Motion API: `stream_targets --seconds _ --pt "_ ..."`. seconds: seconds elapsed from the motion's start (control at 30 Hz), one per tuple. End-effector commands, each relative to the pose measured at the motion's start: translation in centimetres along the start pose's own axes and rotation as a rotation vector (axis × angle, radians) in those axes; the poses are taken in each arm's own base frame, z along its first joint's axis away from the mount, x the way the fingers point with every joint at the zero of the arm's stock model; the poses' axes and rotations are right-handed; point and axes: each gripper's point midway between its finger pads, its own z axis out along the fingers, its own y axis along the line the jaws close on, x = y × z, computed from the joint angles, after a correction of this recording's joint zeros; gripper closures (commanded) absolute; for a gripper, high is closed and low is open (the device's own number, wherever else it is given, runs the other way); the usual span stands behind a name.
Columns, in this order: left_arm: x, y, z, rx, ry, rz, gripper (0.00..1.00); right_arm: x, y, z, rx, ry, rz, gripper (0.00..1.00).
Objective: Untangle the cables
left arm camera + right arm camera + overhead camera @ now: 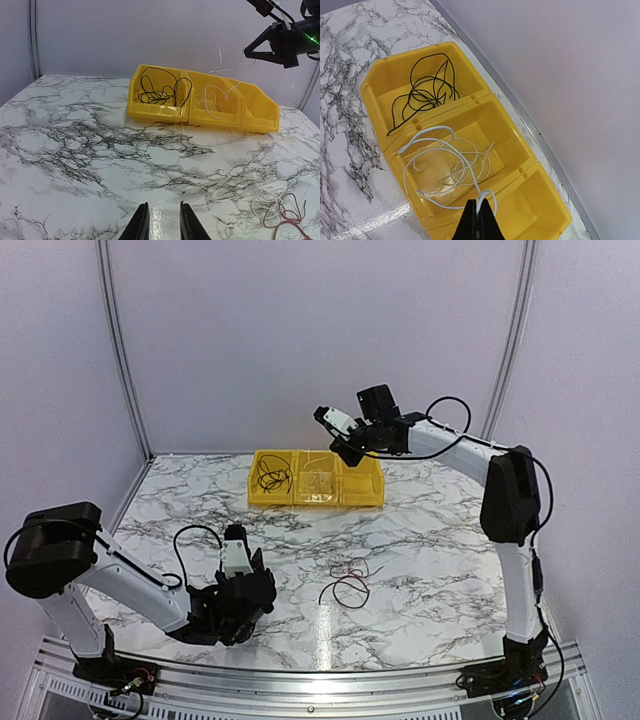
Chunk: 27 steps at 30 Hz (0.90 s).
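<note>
A loose tangle of thin cables (pixel 348 580), black, red and pale, lies on the marble table right of centre; it also shows in the left wrist view (pixel 279 209). My left gripper (pixel 162 220) hovers low over bare table to the left of it, jaws a little apart with nothing between them. My right gripper (pixel 481 207) is shut on a pale white cable (pixel 451 150) and holds it above the yellow bins (pixel 262 498). That cable's loops hang down into the middle bin (pixel 507 127). A black cable (pixel 422 92) lies coiled in the left bin.
Three yellow bins stand joined in a row near the back wall; the right bin (pixel 542 210) holds nothing. The right arm (pixel 510 500) arches high over the table's right side. Metal frame posts stand at the back corners.
</note>
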Motion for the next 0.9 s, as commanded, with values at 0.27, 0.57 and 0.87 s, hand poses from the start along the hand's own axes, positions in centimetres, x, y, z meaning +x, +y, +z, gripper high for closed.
stream_targets --seconds 0.27,0.57,0.87 --pt "-0.4 -3.2 -0.6 -0.008 -0.047 0.085 0.75 2.1 -2.5 6.3 0.104 0.027 -0.008 1.0" --pt "-0.5 -3.0 -0.6 -0.013 -0.052 0.08 0.74 2.6 -1.4 7.8 0.079 0.03 0.013 0.86" --pt "-0.5 -2.9 -0.6 -0.01 -0.049 0.079 0.72 -0.5 0.3 5.0 0.054 0.008 0.018 0.55"
